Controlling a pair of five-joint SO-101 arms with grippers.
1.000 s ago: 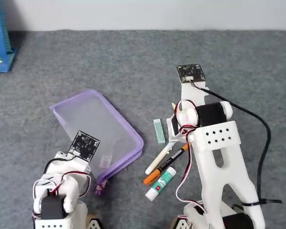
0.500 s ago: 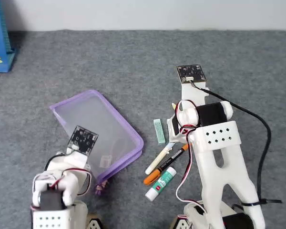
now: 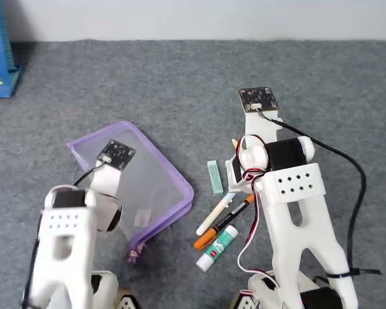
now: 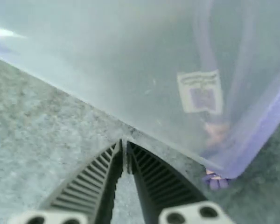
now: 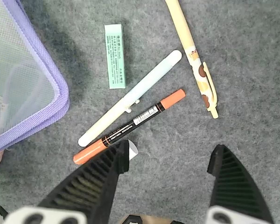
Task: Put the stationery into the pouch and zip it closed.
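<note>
stationery (image 3: 220, 223) lies just right of the purple pouch (image 3: 148, 174), under the right gripper (image 5: 171, 149), its jaws wide apart; the orange marker (image 5: 130, 126) runs near-left to far-right. left gripper (image 4: 123, 144), jaws together and seemingly empty, hangs over the pouch's near-left edge.

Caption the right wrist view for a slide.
Open right gripper above orange marker, pale pen, cream pen and green eraser, beside purple pouch.
</note>
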